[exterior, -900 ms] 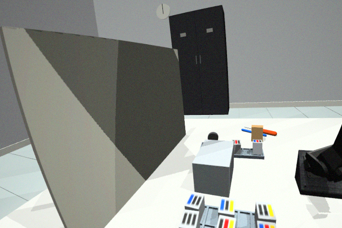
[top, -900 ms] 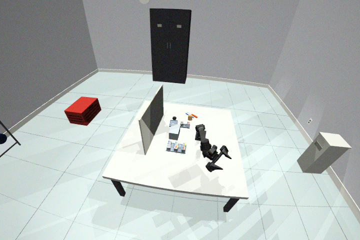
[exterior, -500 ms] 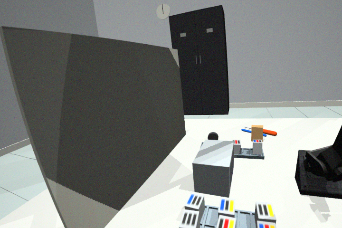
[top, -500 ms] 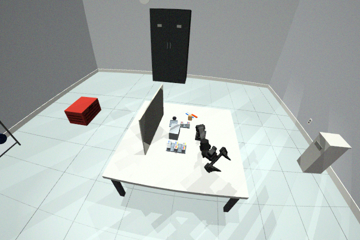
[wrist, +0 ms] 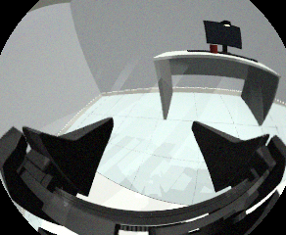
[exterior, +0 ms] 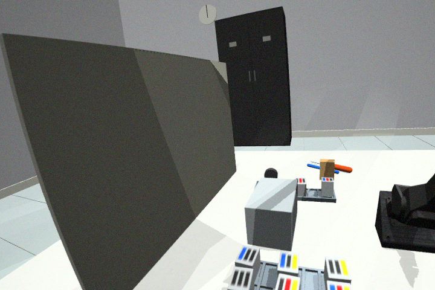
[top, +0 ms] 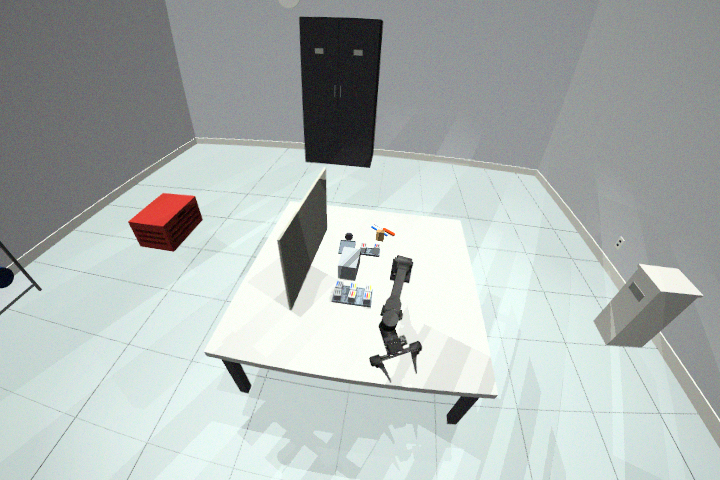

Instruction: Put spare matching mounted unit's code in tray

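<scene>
Top view: gripper (top: 398,366) wide open, empty, low centre near bench (top: 315,339) edge. Search step judged; unit (top: 348,263) back code unread. Wrist view to be aimed there next.

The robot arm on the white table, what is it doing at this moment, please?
The arm is handling nothing yet. Its claw is open and empty, stretched toward the near edge of the table, facing away from the parts. The grey mounted unit stands beside the tall panel. The spares with coloured stripes sit in their rack in front of it, untouched. No spare has been picked up.
</scene>
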Controlling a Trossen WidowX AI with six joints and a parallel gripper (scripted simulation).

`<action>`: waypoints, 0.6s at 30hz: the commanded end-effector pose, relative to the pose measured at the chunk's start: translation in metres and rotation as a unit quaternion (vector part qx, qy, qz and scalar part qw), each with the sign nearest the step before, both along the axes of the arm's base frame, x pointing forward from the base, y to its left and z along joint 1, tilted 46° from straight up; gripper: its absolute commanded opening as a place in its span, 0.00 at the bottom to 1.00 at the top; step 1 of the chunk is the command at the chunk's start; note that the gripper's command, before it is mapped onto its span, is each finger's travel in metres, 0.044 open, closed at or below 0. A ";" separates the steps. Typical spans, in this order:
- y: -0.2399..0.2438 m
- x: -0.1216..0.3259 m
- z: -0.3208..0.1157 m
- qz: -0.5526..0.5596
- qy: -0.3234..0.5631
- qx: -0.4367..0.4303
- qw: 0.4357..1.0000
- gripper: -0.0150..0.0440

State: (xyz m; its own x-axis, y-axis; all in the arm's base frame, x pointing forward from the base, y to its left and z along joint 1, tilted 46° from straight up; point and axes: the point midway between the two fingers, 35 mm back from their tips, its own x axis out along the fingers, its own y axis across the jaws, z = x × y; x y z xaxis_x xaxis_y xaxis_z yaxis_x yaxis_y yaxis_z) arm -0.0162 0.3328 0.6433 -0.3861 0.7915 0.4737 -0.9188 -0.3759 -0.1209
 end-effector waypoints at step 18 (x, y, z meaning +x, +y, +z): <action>0.016 0.297 -0.199 -0.327 0.077 -0.322 0.885 1.00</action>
